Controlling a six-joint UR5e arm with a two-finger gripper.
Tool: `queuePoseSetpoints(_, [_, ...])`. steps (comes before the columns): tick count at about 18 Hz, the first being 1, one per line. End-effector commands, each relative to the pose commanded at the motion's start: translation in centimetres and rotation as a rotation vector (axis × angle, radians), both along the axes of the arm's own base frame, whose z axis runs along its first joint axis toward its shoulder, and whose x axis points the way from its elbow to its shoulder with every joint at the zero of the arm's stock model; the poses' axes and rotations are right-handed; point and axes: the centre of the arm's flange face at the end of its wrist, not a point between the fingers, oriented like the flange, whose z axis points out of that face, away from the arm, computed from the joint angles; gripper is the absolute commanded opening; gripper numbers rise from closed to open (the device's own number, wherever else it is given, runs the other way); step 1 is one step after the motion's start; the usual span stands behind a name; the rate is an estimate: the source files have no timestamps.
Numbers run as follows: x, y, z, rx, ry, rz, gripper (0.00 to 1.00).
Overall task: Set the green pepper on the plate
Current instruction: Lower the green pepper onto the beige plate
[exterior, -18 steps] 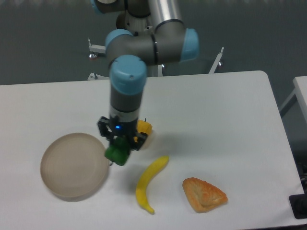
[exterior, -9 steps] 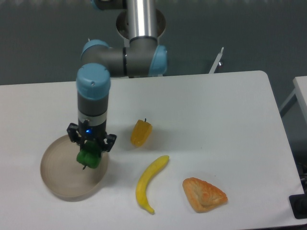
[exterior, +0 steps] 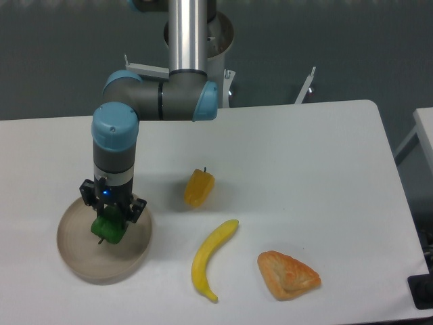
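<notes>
The green pepper [exterior: 108, 229] is small, glossy and bright green. My gripper [exterior: 110, 220] is shut on it and points down at a slight tilt. It holds the pepper over the middle of the plate [exterior: 81, 256], a round beige-tan dish at the front left of the table. I cannot tell whether the pepper touches the plate's surface. The fingers hide the pepper's upper part.
A yellow-orange pepper [exterior: 199, 188] lies right of the plate. A yellow banana [exterior: 211, 259] lies in front of it. A brown pastry [exterior: 287, 275] lies at the front right. The white table [exterior: 304, 162] ends at the right edge near a second table.
My gripper has moved left with the green pepper, from beside the plate's right rim to over its middle. It has also dropped a little lower. The yellow-orange pepper came fully into view.
</notes>
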Motion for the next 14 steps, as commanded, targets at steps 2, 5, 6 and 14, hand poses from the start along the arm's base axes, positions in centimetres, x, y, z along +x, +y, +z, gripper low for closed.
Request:
queuePoseSetpoints(2, [0.1, 0.1, -0.3, 0.000, 0.007, -0.032, 0.32])
queuePoseSetpoints(5, [0.3, 0.3, -0.9, 0.008, -0.004, -0.098, 0.32])
queuePoseSetpoints(6, [0.3, 0.3, -1.1, 0.012, -0.001, -0.125, 0.34])
queuePoseSetpoints(14, [1.0, 0.6, -1.8, 0.010, -0.002, -0.146, 0.34])
